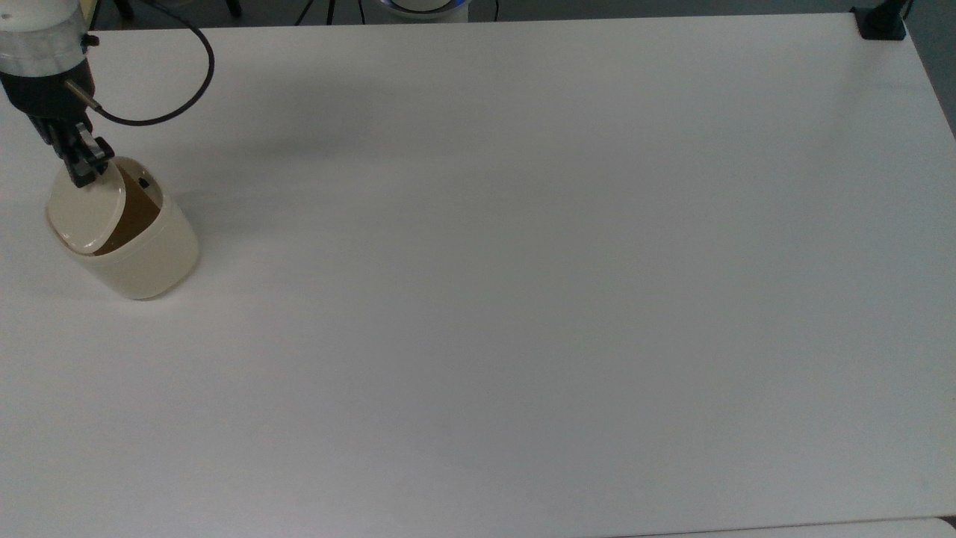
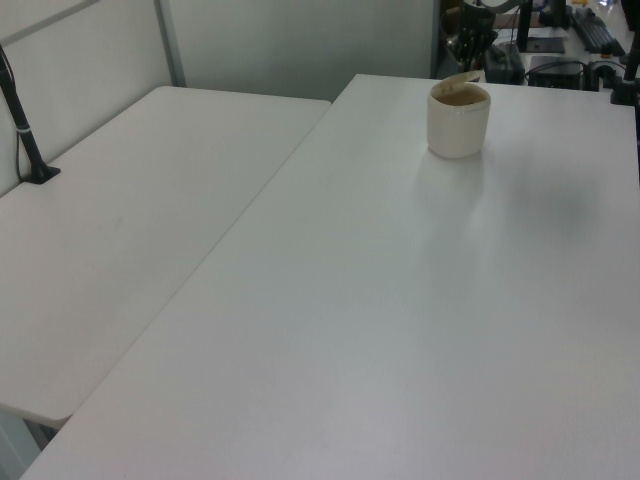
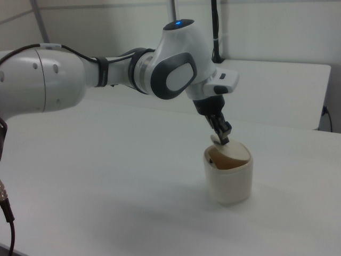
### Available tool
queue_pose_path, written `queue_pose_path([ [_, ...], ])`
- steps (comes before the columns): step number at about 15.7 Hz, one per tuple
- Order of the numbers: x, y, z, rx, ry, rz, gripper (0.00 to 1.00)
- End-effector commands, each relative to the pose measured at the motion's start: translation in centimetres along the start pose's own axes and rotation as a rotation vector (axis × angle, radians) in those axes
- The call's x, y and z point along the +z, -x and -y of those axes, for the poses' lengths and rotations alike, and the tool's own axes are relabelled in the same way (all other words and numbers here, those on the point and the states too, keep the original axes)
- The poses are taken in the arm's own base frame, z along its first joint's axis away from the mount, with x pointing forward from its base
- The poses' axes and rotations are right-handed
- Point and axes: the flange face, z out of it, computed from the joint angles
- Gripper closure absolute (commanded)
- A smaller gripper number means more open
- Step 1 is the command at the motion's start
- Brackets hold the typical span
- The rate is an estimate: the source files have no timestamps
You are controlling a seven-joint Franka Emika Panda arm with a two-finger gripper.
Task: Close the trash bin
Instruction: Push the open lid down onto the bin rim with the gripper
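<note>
The trash bin (image 1: pixel 123 239) stands near the top view's left edge of a bare white table (image 1: pixel 523 299), its lid (image 1: pixel 86 211) tilted partway down, a brown gap showing. The gripper (image 1: pixel 84 166), fingers together, presses the lid's upper edge. In the left view, a second white table (image 2: pixel 130 220) adjoins, grey walls behind.

In the top view, the table (image 1: pixel 523 299) lies open rightward; the trash bin (image 1: pixel 134 254) and gripper (image 1: pixel 84 168) crowd its far-left corner.
</note>
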Motion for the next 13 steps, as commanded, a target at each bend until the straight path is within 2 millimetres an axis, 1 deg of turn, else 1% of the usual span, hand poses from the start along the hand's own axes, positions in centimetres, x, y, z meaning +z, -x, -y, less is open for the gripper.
queue_pose_path([
  [1, 1.8, 1.4, 1.8, -0.046, 0.006, 0.050, 1.00],
  [2, 2.1, 1.4, 2.0, -0.050, 0.007, 0.054, 1.00],
  [4, 3.7, 1.6, 2.3, -0.055, 0.015, 0.074, 1.00],
  [5, 4.1, 1.7, 2.3, -0.058, 0.018, 0.077, 1.00],
  [6, 4.9, 1.8, 2.4, -0.062, 0.023, 0.089, 1.00],
  [7, 5.3, 1.8, 2.5, -0.063, 0.024, 0.093, 1.00],
  [10, 5.3, 1.8, 2.3, -0.060, 0.025, 0.093, 1.00],
  [13, 3.9, 1.5, 2.4, -0.055, 0.017, 0.078, 1.00],
])
